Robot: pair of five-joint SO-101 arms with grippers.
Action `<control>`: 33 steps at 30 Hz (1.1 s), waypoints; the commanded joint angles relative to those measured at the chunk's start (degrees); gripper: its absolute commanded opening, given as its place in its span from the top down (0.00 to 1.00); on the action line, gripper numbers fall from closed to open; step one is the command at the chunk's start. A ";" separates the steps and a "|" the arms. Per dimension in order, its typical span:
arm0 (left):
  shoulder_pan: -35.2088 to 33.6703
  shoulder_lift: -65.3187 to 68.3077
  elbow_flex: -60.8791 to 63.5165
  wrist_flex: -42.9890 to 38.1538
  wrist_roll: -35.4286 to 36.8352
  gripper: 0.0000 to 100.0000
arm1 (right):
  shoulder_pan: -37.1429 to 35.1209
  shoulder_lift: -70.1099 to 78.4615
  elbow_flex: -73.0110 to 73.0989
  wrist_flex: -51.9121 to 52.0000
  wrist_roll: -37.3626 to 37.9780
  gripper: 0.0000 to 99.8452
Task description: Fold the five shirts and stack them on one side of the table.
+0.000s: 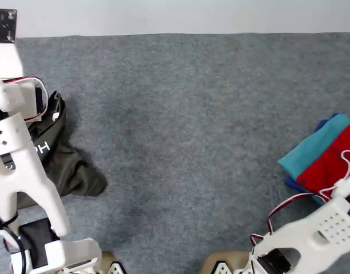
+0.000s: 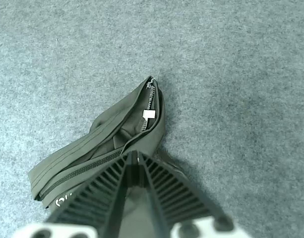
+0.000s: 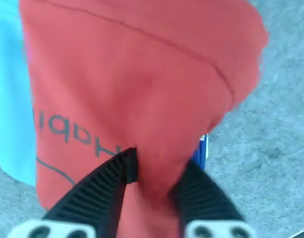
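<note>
High view: left arm [image 1: 20, 165] stands over the olive shirt [image 1: 72, 171], which lies crumpled and unfolded on the grey counter [image 1: 192, 114]. Right arm [image 1: 317, 228] is at the stack, well apart from the olive shirt: red shirt [image 1: 334, 162] on top, teal shirt [image 1: 317, 145] under it, blue shirt [image 1: 290, 182] edge lowest. Left wrist view: left end effector [image 2: 137, 157] is pressed together, tips in the air well above the bunched olive shirt [image 2: 112, 139]. Cannot tell whether any cloth is caught between them. White tag [image 2: 149, 114] sits below and ahead of the tips. Right wrist view: right end effector [image 3: 159, 171] is spread, one finger on either side of a ridge of red shirt [image 3: 142, 74], with the teal shirt [image 3: 5, 99] just beside. Risks, as judged: if the right end effector lifts away with the red ridge snagged, the top fold opens and the stack skews. If the left tips take only a thin edge, the olive shirt may slip free when dragged, or drag as a bundle and never lie flat for folding.
</note>
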 commanded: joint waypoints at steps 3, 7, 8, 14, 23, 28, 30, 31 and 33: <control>-0.09 -2.11 -0.22 1.14 -0.35 0.99 | -0.31 -3.82 -4.66 1.71 -6.95 0.67; -0.09 -2.11 -0.22 1.14 -0.35 0.99 | -2.33 -8.04 -5.45 2.68 -6.86 0.67; -0.09 -2.11 -0.22 1.14 -0.35 0.99 | -2.42 -8.92 -5.45 2.68 -6.95 0.67; -0.09 -2.11 -0.22 1.14 -0.26 0.99 | -5.23 -10.15 -1.85 2.68 -6.86 0.89; -0.09 -2.11 -0.22 1.14 -0.26 0.99 | -14.81 -3.30 14.15 -5.67 -7.30 0.99; -0.09 -2.20 -0.22 1.14 -0.26 0.99 | -17.10 0.31 11.96 -9.01 -7.30 0.99; -0.18 -2.20 -0.22 1.14 -0.26 0.99 | -17.19 -0.66 8.53 -6.64 -7.30 0.99; -0.18 -2.20 -0.22 1.14 -0.26 0.99 | -17.19 -1.45 6.51 -4.70 -7.30 0.99; -0.18 -2.20 -0.22 1.14 -0.26 0.99 | -17.01 -3.82 2.81 -1.27 -7.21 0.99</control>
